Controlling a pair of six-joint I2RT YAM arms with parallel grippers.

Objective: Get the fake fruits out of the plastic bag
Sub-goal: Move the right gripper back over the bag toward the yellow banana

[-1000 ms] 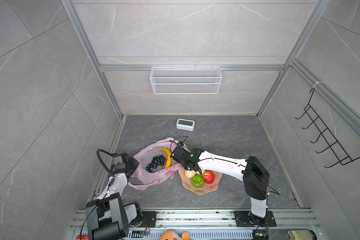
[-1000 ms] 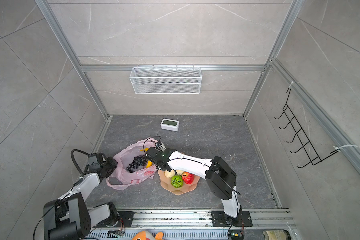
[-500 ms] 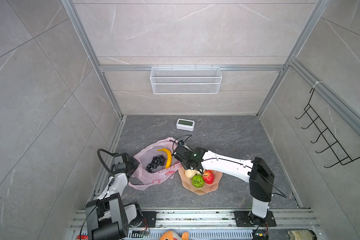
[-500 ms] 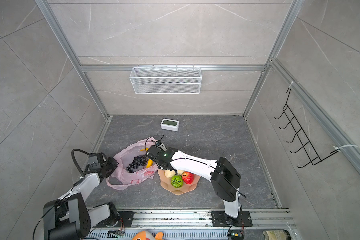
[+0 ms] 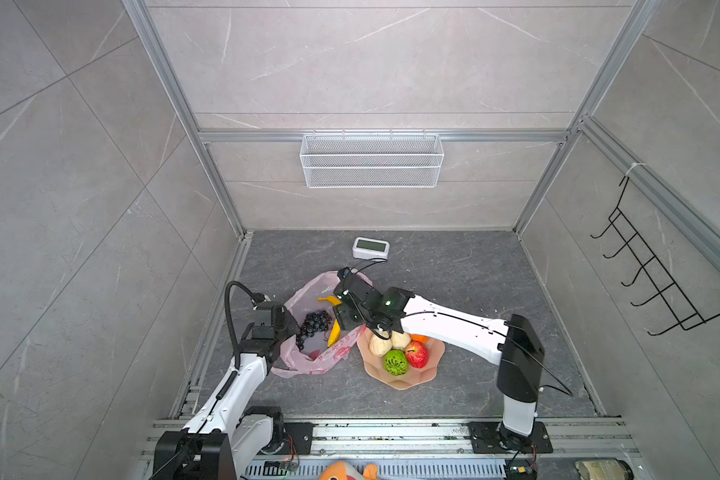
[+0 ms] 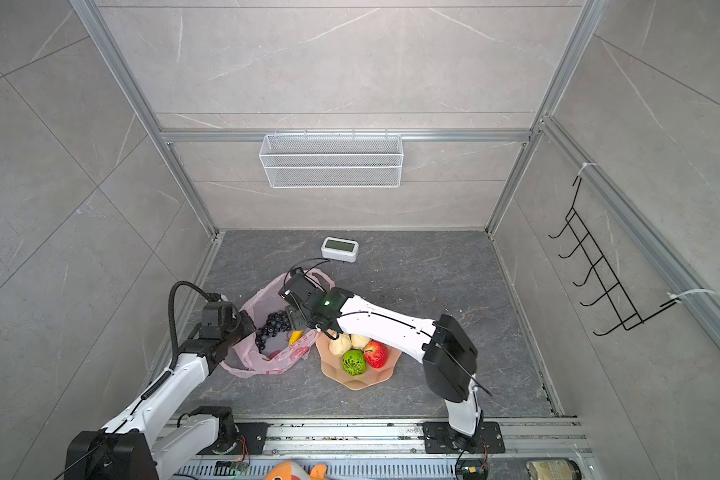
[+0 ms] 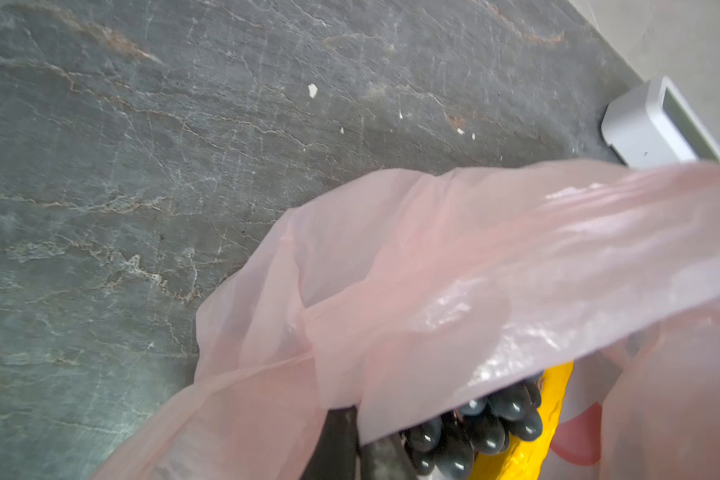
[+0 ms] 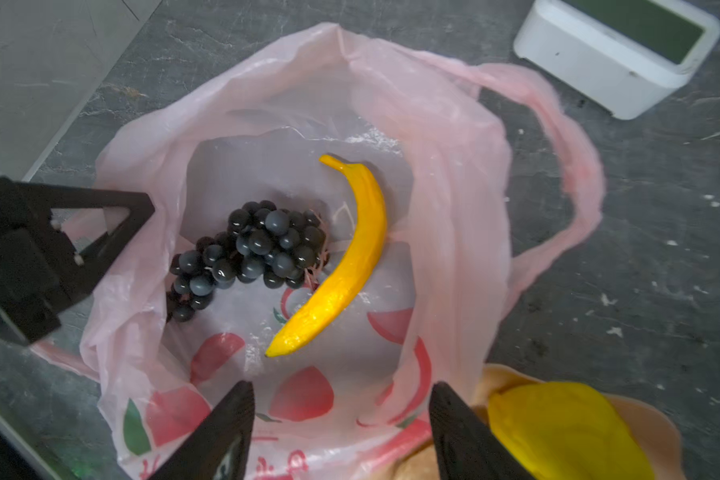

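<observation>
The plastic bag [image 8: 454, 199] lies on the dark stone tabletop [image 5: 454, 270] towards its left near side, thin, pink and see-through, with its mouth wide open and red fruit prints near its bottom. One handle loop trails out over the tabletop on the side towards the back wall. Two of the fake fruits are inside it. The banana [image 8: 362, 249] lies curved on the bag's floor, and the bunch of grapes [image 8: 258, 249] lies just beside it, touching it or nearly so.

The right gripper [image 8: 339, 388] hangs above the bag's mouth with its fingers spread and nothing between them, over the printed end of the bag. In both top views it covers the middle of the banana [image 5: 334, 332]. The left gripper [image 8: 80, 249] is at the bag's rim on the side away from the bowl, pressed together on the pink film. From its own wrist view the film drapes over one dark finger [image 7: 337, 440], and the grapes [image 7: 487, 432] show under the film.

Right beside the bag, touching its printed end, stands a peach bowl [image 5: 404, 380]. It holds a green bumpy fruit [image 5: 395, 361], a red apple [image 5: 417, 353], two beige lumps [image 5: 380, 345] and a lemon [image 8: 558, 428]. A bit of orange [image 5: 420, 338] shows under the right arm.

Farther back on the tabletop sits a small white box [image 5: 371, 248] with a greenish screen. A white wire basket [image 5: 371, 162] hangs on the back wall.
</observation>
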